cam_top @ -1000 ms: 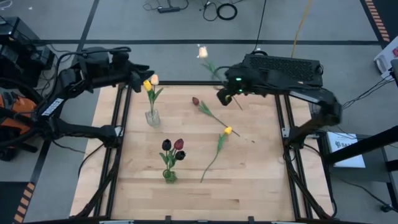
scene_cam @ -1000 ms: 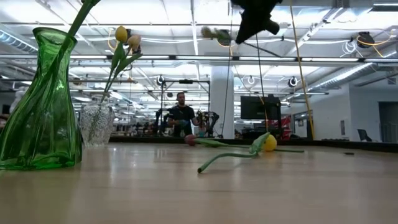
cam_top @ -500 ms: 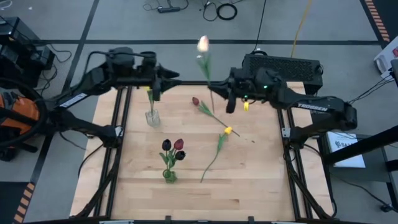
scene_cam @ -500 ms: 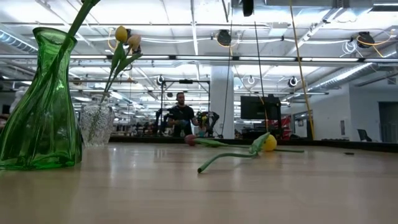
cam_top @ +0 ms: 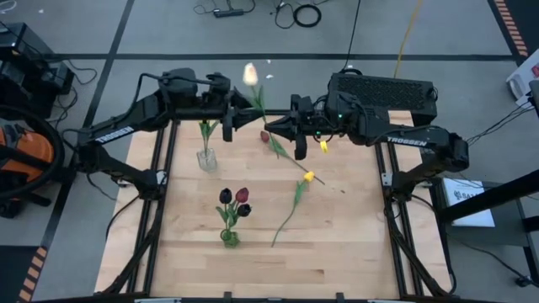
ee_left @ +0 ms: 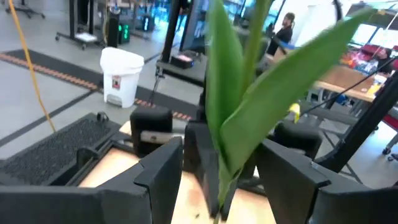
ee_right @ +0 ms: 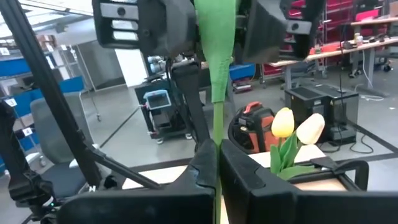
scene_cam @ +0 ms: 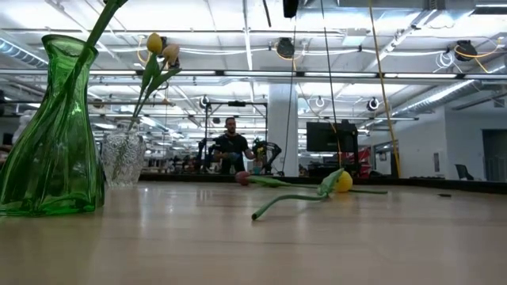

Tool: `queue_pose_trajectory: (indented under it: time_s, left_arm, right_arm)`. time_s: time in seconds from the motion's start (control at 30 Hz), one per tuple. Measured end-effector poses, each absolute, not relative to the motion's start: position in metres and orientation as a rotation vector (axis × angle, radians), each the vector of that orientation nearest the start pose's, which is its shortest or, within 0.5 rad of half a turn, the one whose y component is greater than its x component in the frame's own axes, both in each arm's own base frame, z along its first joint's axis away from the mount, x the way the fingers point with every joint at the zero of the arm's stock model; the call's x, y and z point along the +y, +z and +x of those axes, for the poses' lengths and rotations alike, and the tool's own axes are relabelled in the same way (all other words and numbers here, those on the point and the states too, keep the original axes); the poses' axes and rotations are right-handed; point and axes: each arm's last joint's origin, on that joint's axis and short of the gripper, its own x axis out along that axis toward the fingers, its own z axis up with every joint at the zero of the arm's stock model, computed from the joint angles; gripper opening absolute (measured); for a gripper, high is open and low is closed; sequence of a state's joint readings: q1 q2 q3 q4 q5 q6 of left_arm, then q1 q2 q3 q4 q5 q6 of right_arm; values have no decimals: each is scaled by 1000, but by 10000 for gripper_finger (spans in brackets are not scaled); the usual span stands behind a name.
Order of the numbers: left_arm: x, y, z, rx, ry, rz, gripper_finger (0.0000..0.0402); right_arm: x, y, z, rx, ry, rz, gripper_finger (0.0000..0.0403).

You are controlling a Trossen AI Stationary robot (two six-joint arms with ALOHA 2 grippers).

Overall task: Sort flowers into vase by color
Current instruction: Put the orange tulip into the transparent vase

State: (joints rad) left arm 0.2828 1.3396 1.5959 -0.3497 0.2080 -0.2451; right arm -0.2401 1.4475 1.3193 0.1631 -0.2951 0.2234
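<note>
A white bin (ee_left: 122, 76) is standing at the left wrist view's upper left, and a person (scene_cam: 230, 147) is standing mid-frame, low view, beyond the desk (scene_cam: 253, 237).

I have both arms raised above the table's far edge (cam_top: 253, 115), stretched toward each other so the two grippers meet nose to nose near the middle of that edge. My right gripper (cam_top: 275, 129) has its fingers (ee_right: 205, 171) pinched together on the stem of a flower (cam_top: 251, 76), which stands up between the two wrists. My left gripper (cam_top: 240, 118) faces it with its fingers (ee_left: 163, 171) spread wide on either side of the same stem, not yet touching it.
</note>
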Motion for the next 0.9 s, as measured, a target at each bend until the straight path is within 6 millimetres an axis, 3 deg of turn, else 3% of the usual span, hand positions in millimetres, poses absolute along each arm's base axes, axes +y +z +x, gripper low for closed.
queue_pose_trajectory:
  time_s: [0.3,0.63,0.9]
  left_arm:
    - [71,475,268,45,75,-263,187]
    - [71,475,268,49,78,-268,18]
    - [70,474,268,58,58,-271,13]
  right_arm:
    - [-72,393,329,-7,58,212,0]
    - [-72,392,329,0,58,218,0]
    - [-72,391,329,9,53,241,37]
